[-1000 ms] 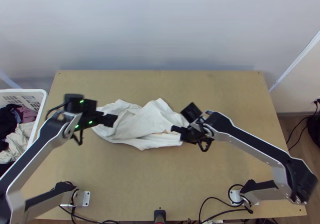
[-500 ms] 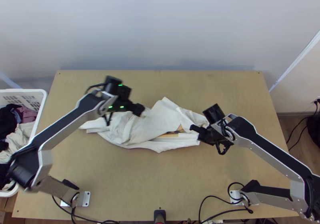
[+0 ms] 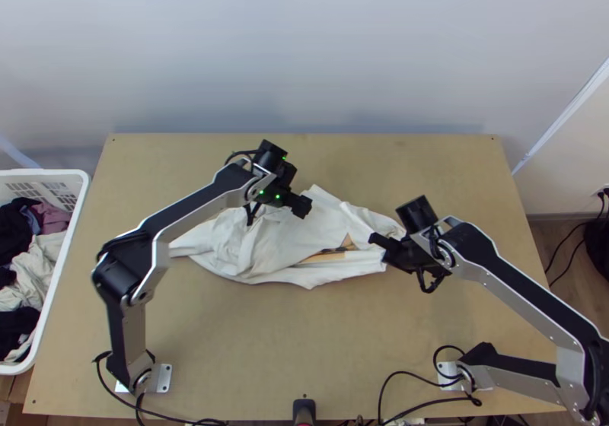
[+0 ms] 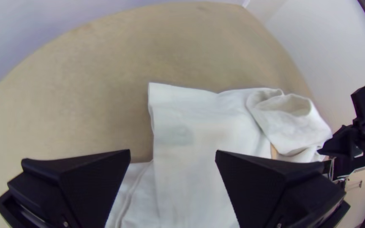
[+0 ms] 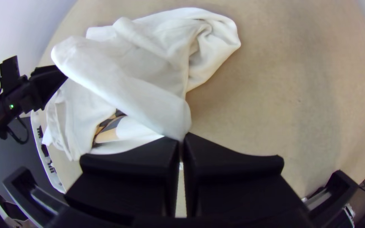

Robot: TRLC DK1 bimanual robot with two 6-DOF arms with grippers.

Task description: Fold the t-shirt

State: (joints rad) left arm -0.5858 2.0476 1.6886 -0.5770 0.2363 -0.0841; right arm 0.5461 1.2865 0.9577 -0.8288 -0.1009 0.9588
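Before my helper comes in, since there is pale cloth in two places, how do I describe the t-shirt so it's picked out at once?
Look to the middle of the wooden table. The t-shirt is the white, rumpled cloth with one end pinched in the right gripper. Unlike the cream cloth in the basket, it shows an orange-and-dark patch.

The left arm [image 3: 194, 213] and right arm [image 3: 521, 285] have silver-grey links, black panels and joints, black cables [image 3: 242, 152]; green lights [image 3: 278, 196] dot the left wrist [image 3: 266, 179]; left gripper [image 3: 302, 207] and right gripper [image 3: 374, 245] have flat black fingers
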